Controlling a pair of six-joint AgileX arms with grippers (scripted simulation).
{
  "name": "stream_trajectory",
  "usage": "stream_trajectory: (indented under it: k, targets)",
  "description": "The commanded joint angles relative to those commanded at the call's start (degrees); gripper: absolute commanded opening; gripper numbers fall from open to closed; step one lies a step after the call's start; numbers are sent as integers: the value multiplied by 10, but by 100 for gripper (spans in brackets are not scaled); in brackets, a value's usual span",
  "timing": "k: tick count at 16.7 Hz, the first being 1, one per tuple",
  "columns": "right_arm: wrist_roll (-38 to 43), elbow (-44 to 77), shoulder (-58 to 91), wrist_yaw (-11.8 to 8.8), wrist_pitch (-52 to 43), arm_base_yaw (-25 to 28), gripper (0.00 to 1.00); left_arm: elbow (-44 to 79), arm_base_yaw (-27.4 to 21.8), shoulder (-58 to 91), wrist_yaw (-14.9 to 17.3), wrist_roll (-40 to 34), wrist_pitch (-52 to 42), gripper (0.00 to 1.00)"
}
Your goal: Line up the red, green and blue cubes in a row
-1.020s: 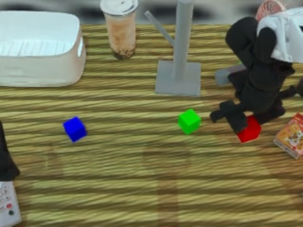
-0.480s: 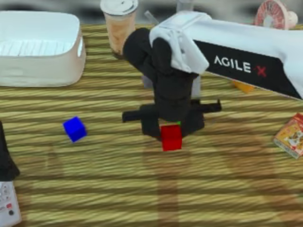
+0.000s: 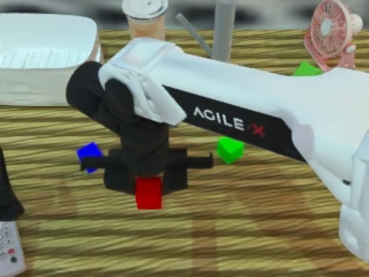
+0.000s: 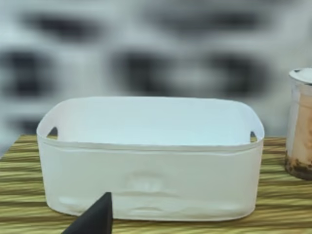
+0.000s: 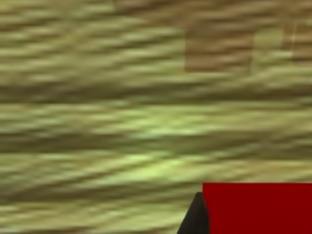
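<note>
Red cube, plain and bright, sits clamped in right claw above table.

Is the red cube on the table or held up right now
Held. The right gripper is shut on the red cube, carrying it between the blue cube and green cube.

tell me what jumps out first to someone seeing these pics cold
The right arm sweeps across the table from the top view's right, its pincer shut on the red cube between the blue cube and the green cube. A white bin fills the left wrist view.
</note>
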Motion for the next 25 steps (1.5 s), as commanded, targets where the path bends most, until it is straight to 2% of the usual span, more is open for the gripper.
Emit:
stream_trajectory:
  k: [5, 11, 16, 25]
  targets:
    - [1, -10, -1, -1, 11, -2, 0, 0, 0, 0, 0, 0, 0, 100]
    - [3, -97, 23, 0, 123, 1, 0, 0, 0, 0, 0, 0, 0, 100]
    - [3, -111, 28, 0, 139, 2, 0, 0, 0, 0, 0, 0, 0, 100]
    - [3, -111, 28, 0, 139, 2, 68, 0, 0, 0, 0, 0, 0, 100]
